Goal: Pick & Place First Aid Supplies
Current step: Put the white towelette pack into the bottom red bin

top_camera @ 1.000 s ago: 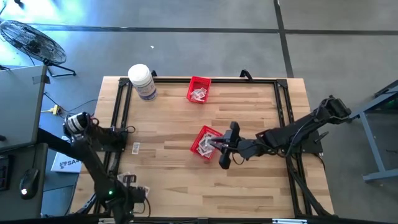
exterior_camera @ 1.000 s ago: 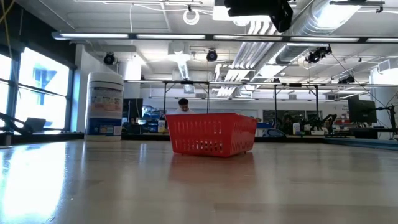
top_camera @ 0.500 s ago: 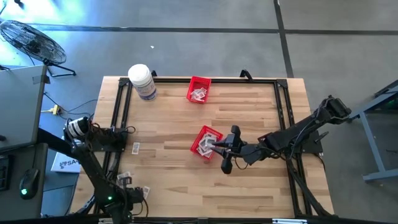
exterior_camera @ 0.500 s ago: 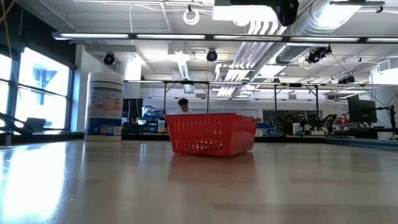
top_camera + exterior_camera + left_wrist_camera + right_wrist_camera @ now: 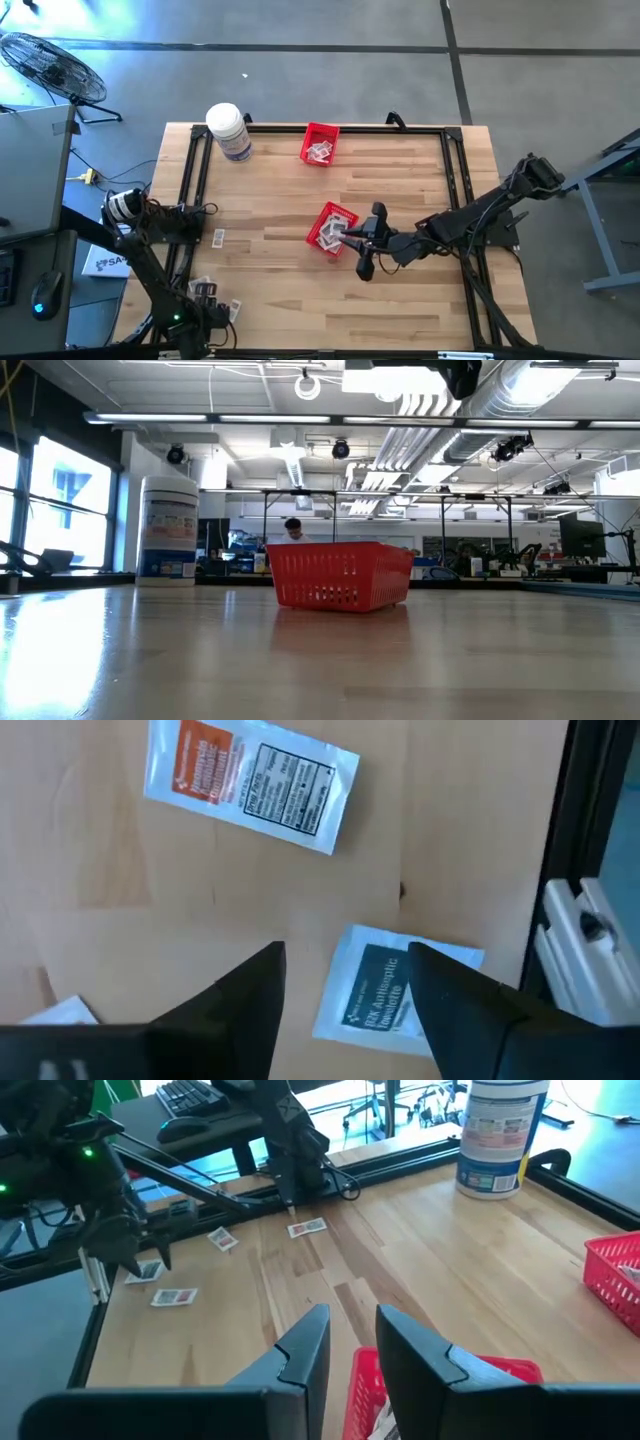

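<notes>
The left gripper (image 5: 345, 985) is low over the near left corner of the light wooden table (image 5: 400, 170), and its two dark fingers (image 5: 245, 995) stand apart with nothing between them. Directly under this gap lies a small flat white packet with a dark printed label (image 5: 385, 995), flat on the wood, and no finger touches it. A second flat packet, white with an orange and black print (image 5: 250, 785), lies a little farther from the gripper on the bare wood, and the corner of one more white packet (image 5: 60, 1012) shows at the side of the left finger. In the high view some small packets (image 5: 205, 288) lie near this gripper at the left edge, and one single packet (image 5: 219, 238) lies apart, beside the black metal frame (image 5: 195, 170). The right gripper (image 5: 352, 1342) hangs above the nearer red mesh basket (image 5: 331, 229) in the middle of the table; its fingers have a narrow gap and hold nothing that can be seen. This basket contains several white packets (image 5: 328, 235). A second red mesh basket (image 5: 320, 143) stands at the far edge and also holds white packets (image 5: 320, 152). The big white jar with a printed label (image 5: 229, 131) stands upright at the far left corner, well apart from both baskets.
</notes>
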You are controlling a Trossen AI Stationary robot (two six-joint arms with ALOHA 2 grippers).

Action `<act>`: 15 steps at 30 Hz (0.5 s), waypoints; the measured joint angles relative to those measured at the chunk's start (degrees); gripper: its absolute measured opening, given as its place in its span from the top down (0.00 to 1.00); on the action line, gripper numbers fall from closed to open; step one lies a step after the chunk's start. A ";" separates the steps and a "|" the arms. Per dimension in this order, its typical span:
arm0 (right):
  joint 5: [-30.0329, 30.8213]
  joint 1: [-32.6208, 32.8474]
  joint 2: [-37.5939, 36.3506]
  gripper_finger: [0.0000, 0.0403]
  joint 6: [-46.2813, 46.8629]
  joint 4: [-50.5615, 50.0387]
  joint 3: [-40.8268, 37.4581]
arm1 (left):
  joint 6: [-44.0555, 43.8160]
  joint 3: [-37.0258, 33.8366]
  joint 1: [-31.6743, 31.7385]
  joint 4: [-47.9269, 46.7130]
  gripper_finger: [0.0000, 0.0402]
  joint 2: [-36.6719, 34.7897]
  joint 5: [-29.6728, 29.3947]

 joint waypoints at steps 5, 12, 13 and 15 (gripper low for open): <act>-0.02 0.00 0.00 0.81 -0.09 0.00 0.00 | 3.65 -2.61 -0.02 1.79 0.50 0.02 0.86; -0.04 0.00 0.00 0.81 -0.15 -0.04 0.00 | 8.39 -5.47 0.00 4.70 0.66 -0.31 2.00; -0.02 0.00 0.00 0.81 -0.13 -0.04 0.00 | 9.38 -5.47 0.00 4.57 0.69 -0.26 1.96; -0.01 0.00 0.00 0.81 0.09 -0.04 0.00 | 10.83 -5.51 0.00 4.43 0.76 -0.26 1.58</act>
